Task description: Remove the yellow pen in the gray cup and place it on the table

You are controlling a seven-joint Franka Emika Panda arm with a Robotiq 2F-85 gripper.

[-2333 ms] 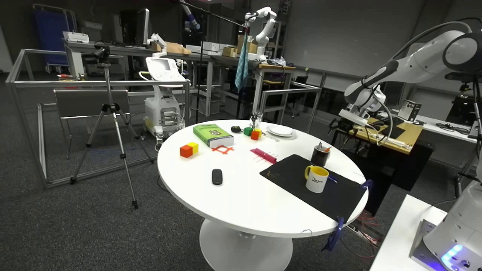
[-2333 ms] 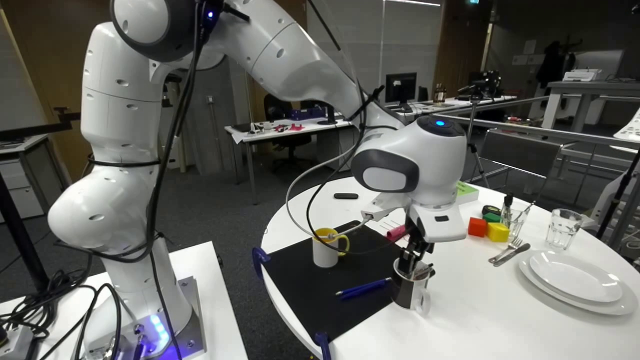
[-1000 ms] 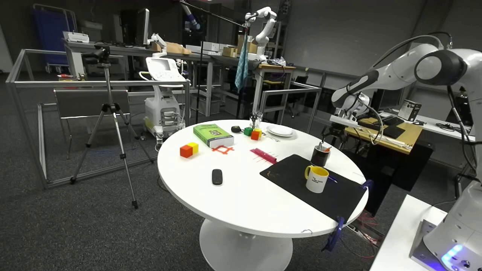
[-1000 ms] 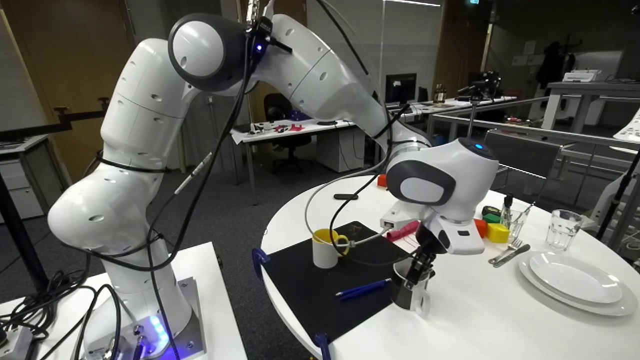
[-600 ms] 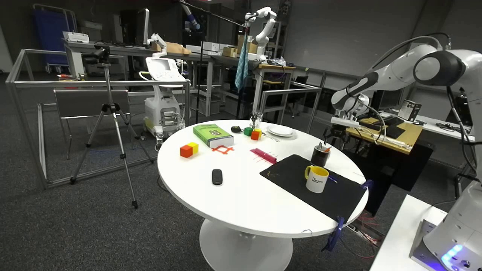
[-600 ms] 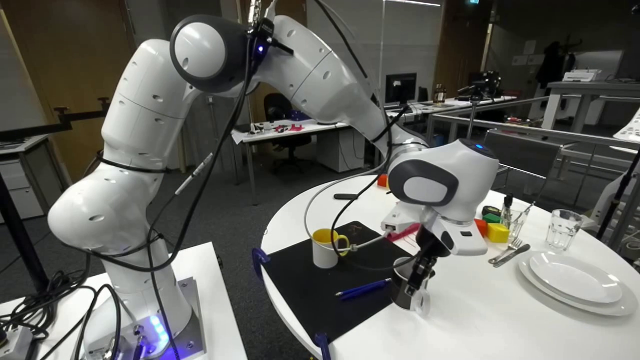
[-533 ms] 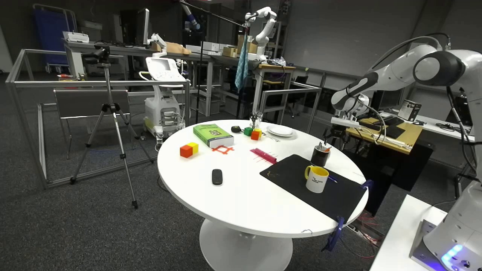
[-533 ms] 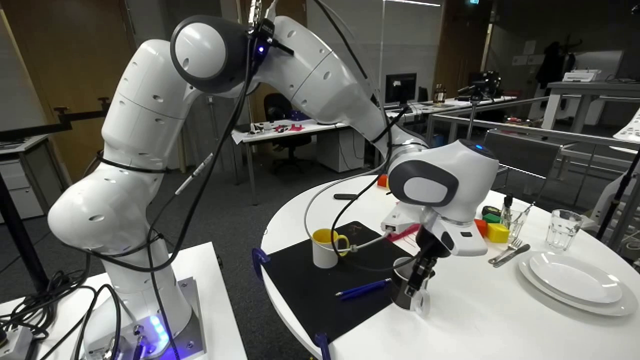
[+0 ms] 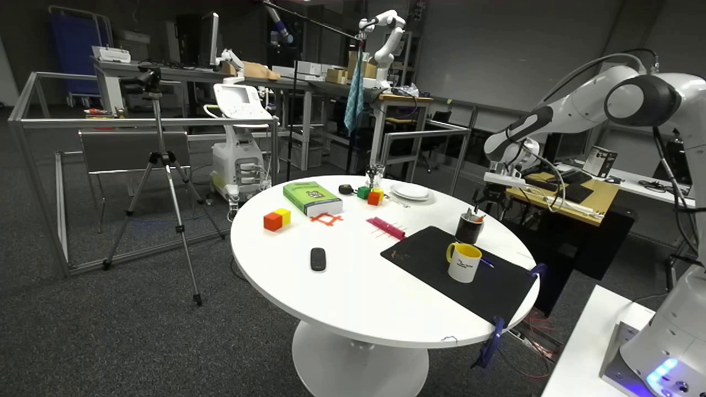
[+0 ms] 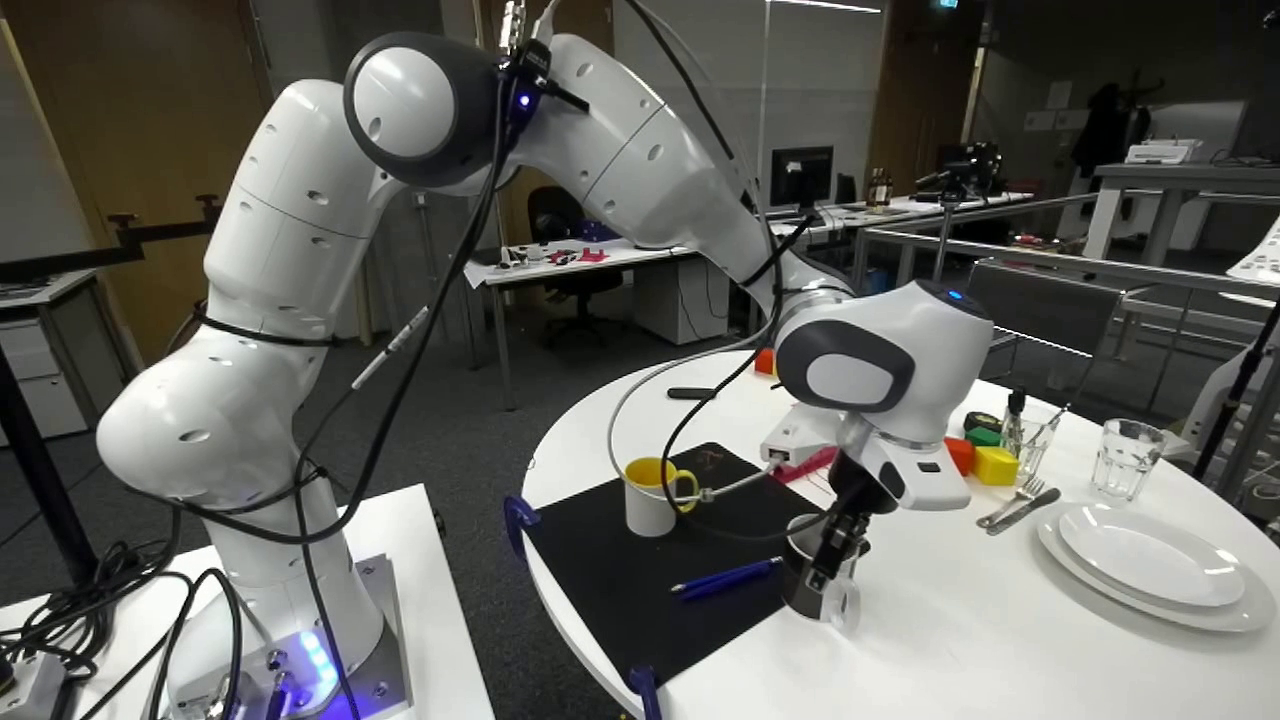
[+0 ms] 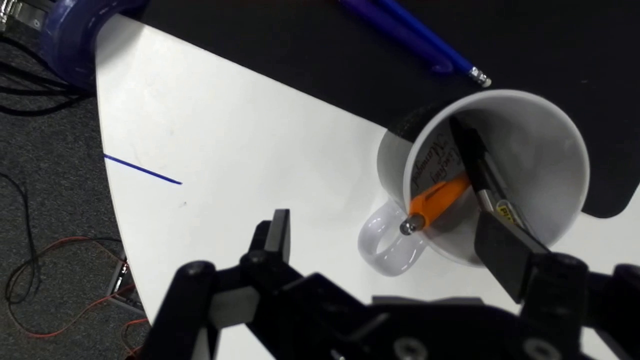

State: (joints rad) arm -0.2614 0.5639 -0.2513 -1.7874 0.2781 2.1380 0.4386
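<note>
While fingers [image 11: 505, 255] gape empty, the orange pen [image 11: 438, 202], likely light, stiff, suits pinching at its wrist-view eight-o'clock end.

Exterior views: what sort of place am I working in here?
Most likely a robotics lab. In an exterior view, another robot arm stands in the background, along with a tripod and what looks like a piece of medical equipment.
</note>
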